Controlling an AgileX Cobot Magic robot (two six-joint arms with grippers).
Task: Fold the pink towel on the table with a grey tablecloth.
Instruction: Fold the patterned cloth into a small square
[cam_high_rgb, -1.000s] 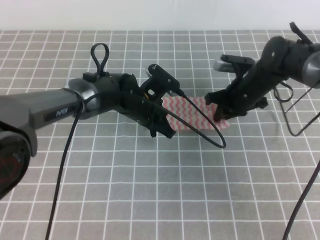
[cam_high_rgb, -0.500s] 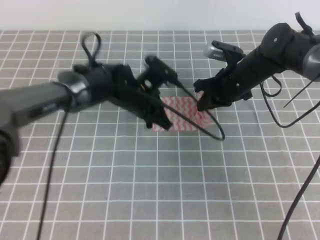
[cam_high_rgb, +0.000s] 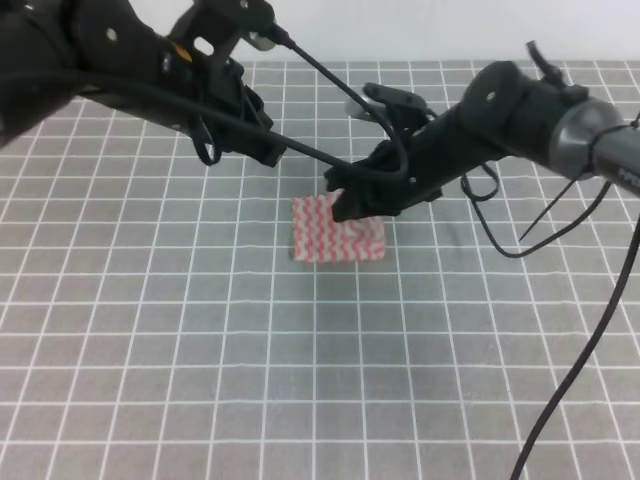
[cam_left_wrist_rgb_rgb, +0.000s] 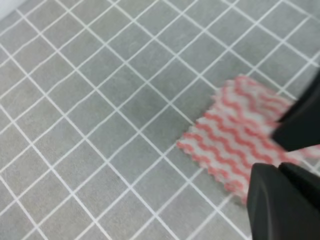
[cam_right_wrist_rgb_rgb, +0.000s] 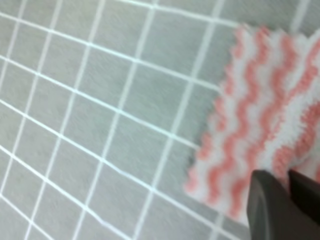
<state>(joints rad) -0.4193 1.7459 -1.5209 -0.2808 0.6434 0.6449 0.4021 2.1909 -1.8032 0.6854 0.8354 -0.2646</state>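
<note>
Under the right hand (cam_high_rgb: 352, 203), pink towel (cam_high_rgb: 337, 228) pinched at its right edge; left hand (cam_high_rgb: 262, 150) apart, grip unclear

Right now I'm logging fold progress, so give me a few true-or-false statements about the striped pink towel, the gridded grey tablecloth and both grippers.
1. The pink and white zigzag-striped towel lies on the grey tablecloth with white grid lines. True.
2. The left gripper is clamped on the towel. False: it hangs apart, up and left of the cloth.
3. The right gripper is at the towel's right edge. True.
4. The towel hangs over the table edge. False: grid cloth surrounds it.
5. A second towel lies near the front. False: only one shows.
</note>
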